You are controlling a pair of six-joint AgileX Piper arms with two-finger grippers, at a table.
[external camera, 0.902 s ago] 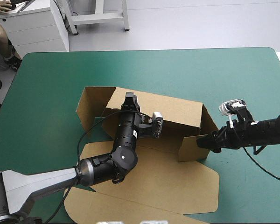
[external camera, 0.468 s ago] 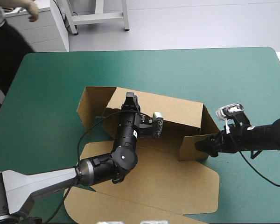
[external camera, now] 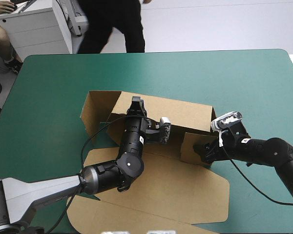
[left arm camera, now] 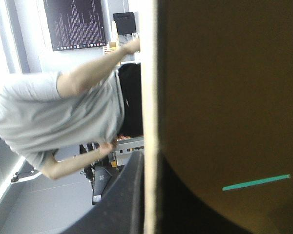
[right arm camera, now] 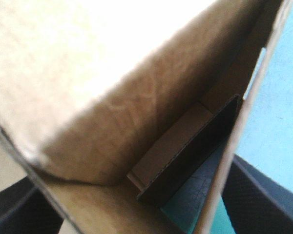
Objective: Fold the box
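The box [external camera: 151,158] lies at the middle of the counter [external camera: 210,73], a brown cut sheet partly raised. Its rear wall [external camera: 185,113] stands upright, facing the far edge. The lid panel [external camera: 176,195] lies flat and reaches toward the near edge. A left side flap [external camera: 95,109] stands at an open angle from the rear wall.

The left gripper [external camera: 136,103] sits at the top edge of the rear wall, toward the wall's left end. In the left wrist view the board's pale edge runs straight up between the black fingers [left arm camera: 119,204], one on each face. The gripper is clamped on the wall.

The right gripper [external camera: 203,150] is at the right side flap [external camera: 190,148], which stands turned inward, angled toward the rear wall. In the right wrist view its fingers [right arm camera: 266,195] stand apart, spread wide, with the flap's board passing between them. The gripper is released. Teal-green cover shows beside the flap's edge.
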